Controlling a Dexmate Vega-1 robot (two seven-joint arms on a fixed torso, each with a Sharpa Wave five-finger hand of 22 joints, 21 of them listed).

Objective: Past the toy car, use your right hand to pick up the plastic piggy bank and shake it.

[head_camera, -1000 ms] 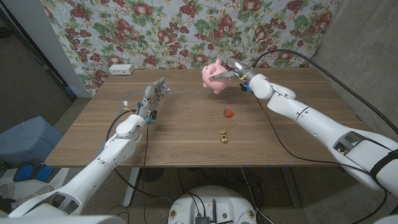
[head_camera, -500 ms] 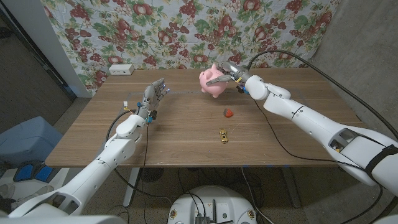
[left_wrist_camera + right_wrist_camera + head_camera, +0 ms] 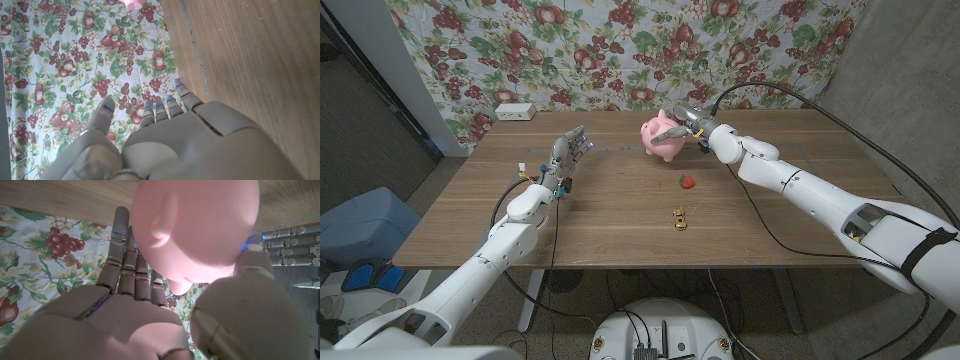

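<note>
My right hand (image 3: 688,122) grips the pink plastic piggy bank (image 3: 660,137) and holds it above the far middle of the table. In the right wrist view the piggy bank (image 3: 197,227) sits between the fingers (image 3: 122,255) and the thumb of my right hand (image 3: 150,315). The small yellow toy car (image 3: 678,218) lies on the wood nearer to me, apart from both hands. My left hand (image 3: 566,152) is raised over the table's left part, fingers apart and holding nothing; the left wrist view shows my left hand (image 3: 165,140) with its fingers (image 3: 165,107) spread.
A small red object (image 3: 688,181) lies between the piggy bank and the car. A white box (image 3: 514,112) sits at the far left corner of the table (image 3: 620,230). A floral cloth (image 3: 620,45) hangs behind the table.
My right hand has carried the piggy bank down and slightly left compared with one second ago. The left hand, car and red object have stayed put.
</note>
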